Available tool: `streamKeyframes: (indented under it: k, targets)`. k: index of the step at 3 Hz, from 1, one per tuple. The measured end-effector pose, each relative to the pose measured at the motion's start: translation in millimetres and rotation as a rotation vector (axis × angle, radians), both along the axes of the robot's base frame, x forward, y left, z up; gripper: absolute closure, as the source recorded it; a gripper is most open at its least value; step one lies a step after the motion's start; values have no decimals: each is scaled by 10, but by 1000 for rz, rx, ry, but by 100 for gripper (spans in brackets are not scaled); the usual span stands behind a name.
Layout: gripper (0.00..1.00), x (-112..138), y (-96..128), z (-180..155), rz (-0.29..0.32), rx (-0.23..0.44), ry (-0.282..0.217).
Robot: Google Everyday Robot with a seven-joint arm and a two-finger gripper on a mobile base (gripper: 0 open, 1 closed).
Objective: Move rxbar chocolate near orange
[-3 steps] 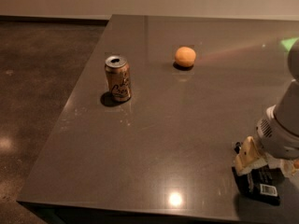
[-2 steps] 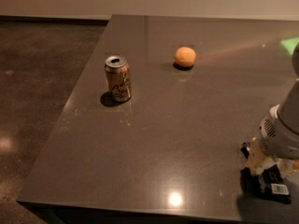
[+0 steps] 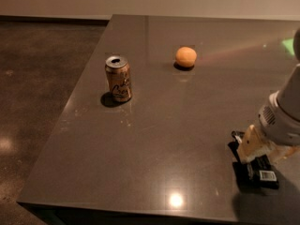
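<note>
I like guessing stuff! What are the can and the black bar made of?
The can looks like metal: shiny silver rim, printed tan side. The rxbar chocolate wrapper looks like black foil or plastic, unsure which. The gripper sits over it, by the table's near edge.

The gripper [image 3: 249,146] is low at the near right part of the dark tabletop [image 3: 178,125], right over the far end of the rxbar chocolate [image 3: 260,174]; the black bar is held in the fingers, its white barcode patch toward the near edge. The orange [image 3: 186,56] sits well apart on the far side; a tan can [image 3: 118,78] stands upright to its left.
</note>
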State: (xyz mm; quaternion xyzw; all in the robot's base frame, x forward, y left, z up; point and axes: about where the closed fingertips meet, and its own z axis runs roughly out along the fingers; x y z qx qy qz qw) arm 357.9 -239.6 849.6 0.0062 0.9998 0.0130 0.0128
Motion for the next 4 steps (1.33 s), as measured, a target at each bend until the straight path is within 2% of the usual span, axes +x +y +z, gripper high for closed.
streamKeyframes:
  k: [1,2,4]
  targets:
    - [100,269,-64,207,56,-26,-29]
    - [100,630,-250,391,126,-51,-43]
    - [100,1441,-695,594,278,-108,-142]
